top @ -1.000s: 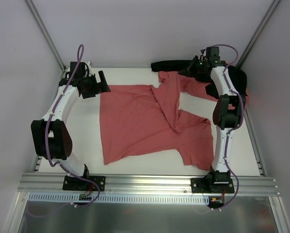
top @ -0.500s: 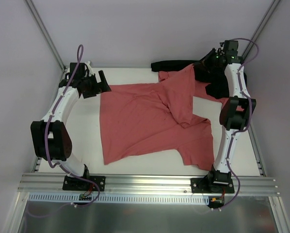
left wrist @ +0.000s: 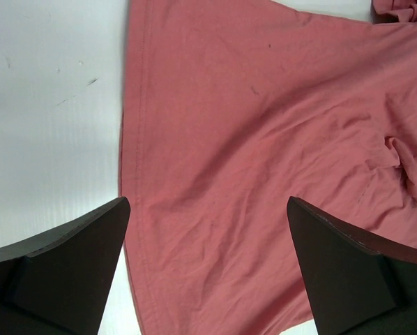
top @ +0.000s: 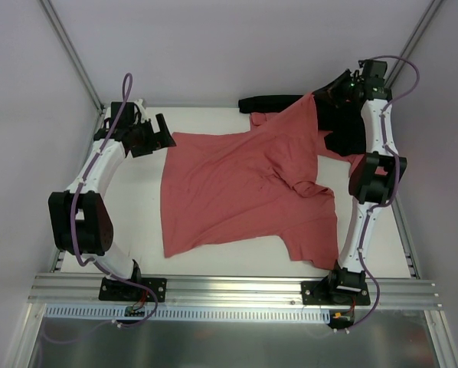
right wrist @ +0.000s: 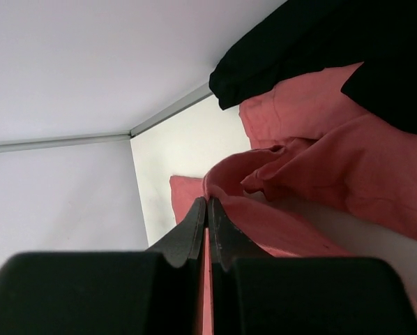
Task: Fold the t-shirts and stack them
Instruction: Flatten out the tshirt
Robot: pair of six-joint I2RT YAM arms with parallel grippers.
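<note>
Your right tool (right wrist: 207, 206) is clamped on a corner of the salmon-red t-shirt (top: 237, 192), held raised at the far right, while the rest lies spread across the table (top: 137, 207), its far-left edge just beneath your wide-open left tool (left wrist: 207, 204).

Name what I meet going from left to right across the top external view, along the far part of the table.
The left gripper, open → the spread t-shirt → the right gripper, shut on the t-shirt's raised corner → the right arm.
</note>
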